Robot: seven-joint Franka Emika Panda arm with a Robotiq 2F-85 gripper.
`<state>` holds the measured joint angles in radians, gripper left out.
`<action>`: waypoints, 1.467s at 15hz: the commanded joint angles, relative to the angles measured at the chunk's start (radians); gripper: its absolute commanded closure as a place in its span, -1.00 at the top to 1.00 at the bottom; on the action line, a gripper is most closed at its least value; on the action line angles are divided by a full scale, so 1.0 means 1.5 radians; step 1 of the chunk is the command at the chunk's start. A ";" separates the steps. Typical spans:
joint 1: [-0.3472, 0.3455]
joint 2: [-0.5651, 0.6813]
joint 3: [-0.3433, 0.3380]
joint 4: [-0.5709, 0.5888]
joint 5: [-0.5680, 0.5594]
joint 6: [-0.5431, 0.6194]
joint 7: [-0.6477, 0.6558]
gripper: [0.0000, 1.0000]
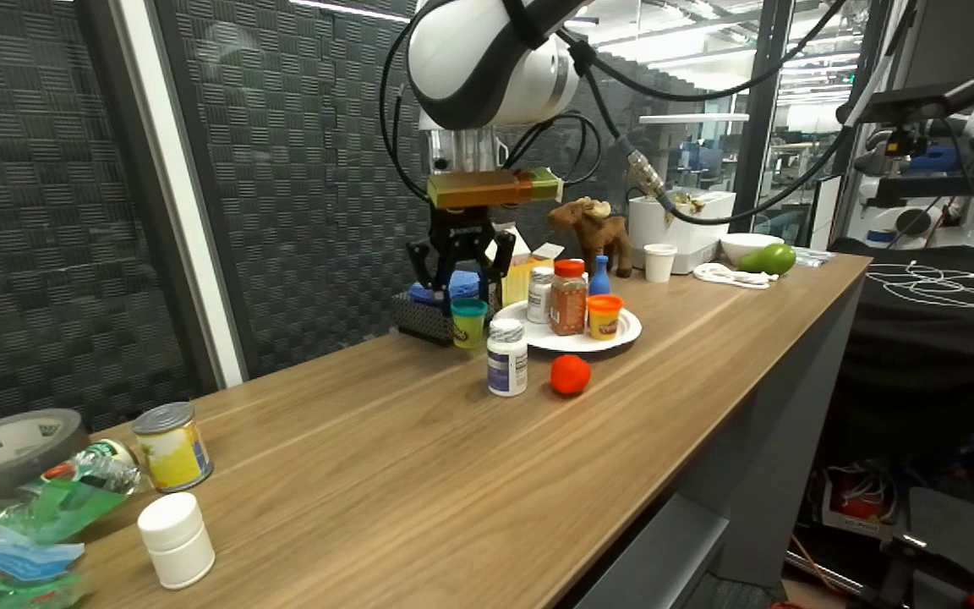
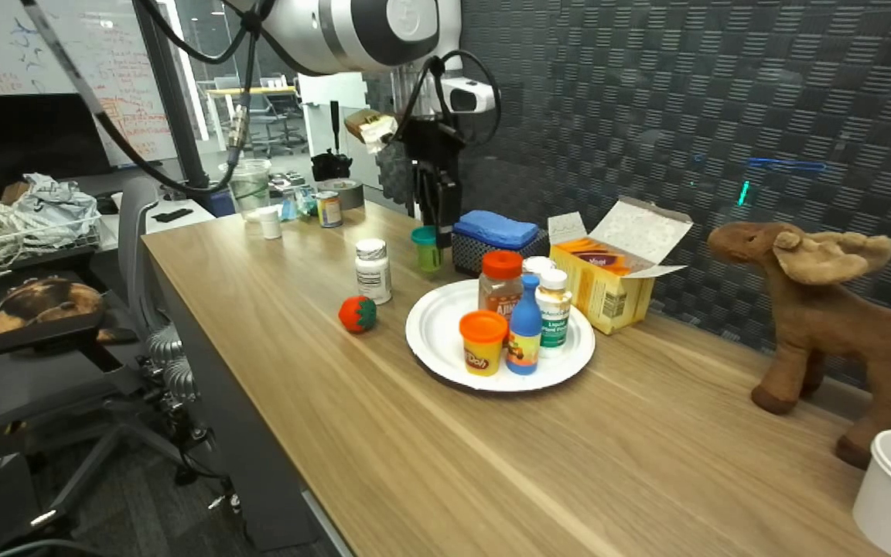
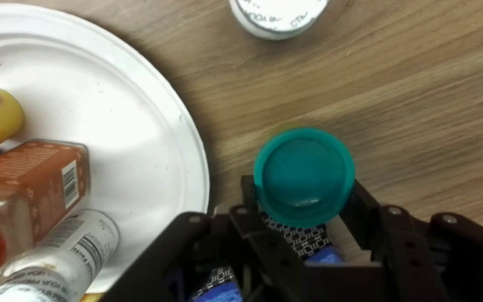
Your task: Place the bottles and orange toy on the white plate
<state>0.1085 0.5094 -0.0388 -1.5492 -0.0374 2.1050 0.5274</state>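
In an exterior view, the orange toy [image 1: 570,375] is resting on the table [image 1: 411,448] at six o'clock of the white plate [image 1: 542,339]; the white-capped bottle [image 1: 507,364] is standing at eight, both awaiting placement. At nine, the gripper [image 1: 466,308] is holding the green-capped bottle [image 1: 468,325] from opposite sides, presumably keeping it upright. Beyond, the red-capped bottle [image 1: 569,304] and blue bottle [image 1: 599,279] are standing grouped aboard, likely conserving room.

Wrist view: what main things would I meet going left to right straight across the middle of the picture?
Yellow tub at the left edge, red-lidded jar, bare side and rim of the white plate, a strip of table, teal-lidded tub, then table again.
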 commanded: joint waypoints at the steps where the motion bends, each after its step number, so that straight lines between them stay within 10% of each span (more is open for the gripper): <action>1: 0.005 -0.020 -0.024 0.005 -0.004 -0.022 0.034 -0.46; 22: -0.022 -0.006 -0.079 0.014 -0.016 -0.059 0.424 -0.46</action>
<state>0.0795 0.4933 -0.1518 -1.5490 -0.0403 2.0262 1.1066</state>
